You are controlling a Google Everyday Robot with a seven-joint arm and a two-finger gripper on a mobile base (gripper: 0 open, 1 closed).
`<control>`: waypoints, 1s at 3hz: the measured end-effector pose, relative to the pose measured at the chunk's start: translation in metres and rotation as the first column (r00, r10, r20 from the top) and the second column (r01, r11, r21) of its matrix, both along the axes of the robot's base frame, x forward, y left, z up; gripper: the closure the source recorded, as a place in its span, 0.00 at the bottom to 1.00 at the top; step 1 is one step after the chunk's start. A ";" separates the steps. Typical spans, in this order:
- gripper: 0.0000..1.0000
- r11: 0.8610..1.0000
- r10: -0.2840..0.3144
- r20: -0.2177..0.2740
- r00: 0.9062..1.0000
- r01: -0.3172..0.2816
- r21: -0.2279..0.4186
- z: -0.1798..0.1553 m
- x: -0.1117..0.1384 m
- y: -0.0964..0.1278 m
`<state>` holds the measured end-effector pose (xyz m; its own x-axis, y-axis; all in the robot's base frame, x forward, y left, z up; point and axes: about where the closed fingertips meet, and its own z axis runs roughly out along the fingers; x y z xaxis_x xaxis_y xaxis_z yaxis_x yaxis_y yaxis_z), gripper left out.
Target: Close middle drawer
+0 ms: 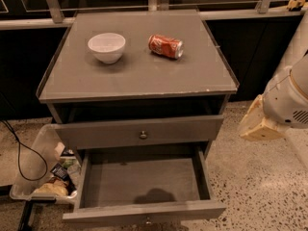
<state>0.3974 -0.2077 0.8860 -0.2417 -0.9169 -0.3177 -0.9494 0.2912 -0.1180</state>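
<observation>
The middle drawer of the grey cabinet is pulled far out toward the bottom of the camera view. Its box is empty and a shadow lies on its floor. Its flat front sits at the bottom edge, and the knob shows only partly. The top drawer, with a round metal knob, stands slightly out above it. My gripper, beige on a white arm, hangs to the right of the cabinet at about the top drawer's height. It is clear of both drawers and touches nothing.
A white bowl and a red soda can lying on its side rest on the cabinet top. A clear bin of snack packets and a black cable sit on the floor at the left. Speckled floor lies at the right.
</observation>
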 end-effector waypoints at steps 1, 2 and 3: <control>1.00 0.999 0.001 -0.039 0.999 0.000 0.039 -0.023 -0.008 0.010; 1.00 0.994 -0.008 -0.116 0.993 0.021 0.111 -0.072 -0.013 0.029; 1.00 0.961 -0.027 -0.165 0.986 0.072 0.269 -0.147 -0.022 0.046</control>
